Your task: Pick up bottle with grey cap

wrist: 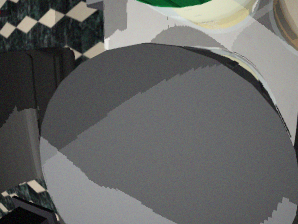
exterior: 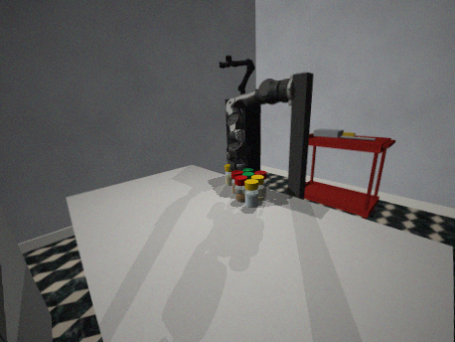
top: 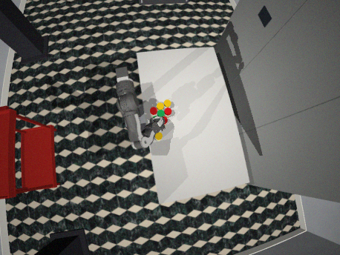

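Note:
The grey cap [wrist: 162, 149] of the target bottle fills the wrist view, right under the camera. My gripper [top: 154, 127] is shut on this bottle at the near-left edge of the bottle cluster. The arm hides the bottle in the top and exterior views. I cannot tell whether its base is off the table. In the side view my arm [exterior: 239, 134] hangs straight down behind the cluster [exterior: 245, 186].
Red-capped bottles [top: 153, 110] [top: 168, 110] and yellow-capped bottles [top: 167, 102] [top: 159, 136] stand tightly around the gripper, all upright. The white table [top: 189, 122] has its left edge close by. A red cart [exterior: 348, 169] stands on the floor beyond the table.

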`<action>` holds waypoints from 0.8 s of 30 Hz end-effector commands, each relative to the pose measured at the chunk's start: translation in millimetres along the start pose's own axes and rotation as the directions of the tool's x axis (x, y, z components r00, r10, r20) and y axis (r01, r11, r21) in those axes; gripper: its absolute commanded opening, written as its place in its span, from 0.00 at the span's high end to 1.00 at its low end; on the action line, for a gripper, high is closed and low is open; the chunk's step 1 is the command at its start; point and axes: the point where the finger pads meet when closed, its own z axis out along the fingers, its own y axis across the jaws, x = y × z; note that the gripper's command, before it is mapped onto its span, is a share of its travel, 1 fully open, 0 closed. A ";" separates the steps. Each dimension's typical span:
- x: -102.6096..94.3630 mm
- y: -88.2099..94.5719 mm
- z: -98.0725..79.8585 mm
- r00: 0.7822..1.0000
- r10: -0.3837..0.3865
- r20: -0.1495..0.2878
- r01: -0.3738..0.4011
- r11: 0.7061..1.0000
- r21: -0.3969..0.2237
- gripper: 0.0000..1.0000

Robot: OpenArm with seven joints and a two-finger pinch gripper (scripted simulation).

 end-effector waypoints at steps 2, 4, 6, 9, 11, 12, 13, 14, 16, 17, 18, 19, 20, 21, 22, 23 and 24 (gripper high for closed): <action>0.2 2.9 -7.9 1.000 0.007 0.000 -0.007 1.000 -0.005 1.00; 0.1 2.9 -12.9 1.000 0.007 0.001 -0.007 1.000 -0.006 1.00; 0.0 2.9 -17.9 1.000 0.008 0.002 -0.008 1.000 -0.006 1.00; 0.0 2.9 -17.9 1.000 0.008 0.002 -0.008 1.000 -0.006 1.00; 0.0 2.9 -17.9 1.000 0.008 0.002 -0.008 1.000 -0.006 1.00; 0.0 2.9 -17.9 1.000 0.008 0.002 -0.008 1.000 -0.006 1.00; 0.0 2.9 -17.9 1.000 0.008 0.002 -0.008 1.000 -0.006 1.00; 0.2 2.5 -19.6 1.000 0.005 0.001 -0.005 1.000 -0.008 1.00; 0.0 2.7 -24.7 1.000 0.006 0.001 -0.006 1.000 -0.007 1.00; -0.1 2.7 -27.3 1.000 0.006 0.001 -0.006 1.000 -0.007 1.00; -0.1 2.8 -29.8 1.000 0.007 0.002 -0.007 1.000 -0.007 1.00; -0.2 2.9 -32.4 1.000 0.007 0.002 -0.007 1.000 -0.007 1.00; -0.3 3.0 -34.9 1.000 0.008 0.002 -0.008 1.000 -0.006 1.00; -0.4 3.0 -37.5 1.000 0.009 0.002 -0.009 1.000 -0.006 1.00; -0.4 3.1 -40.0 1.000 0.009 0.003 -0.009 1.000 -0.006 1.00; -0.5 3.2 -42.6 1.000 0.010 0.003 -0.010 1.000 -0.006 1.00; -0.5 3.2 -42.6 1.000 0.010 0.003 -0.010 1.000 -0.006 1.00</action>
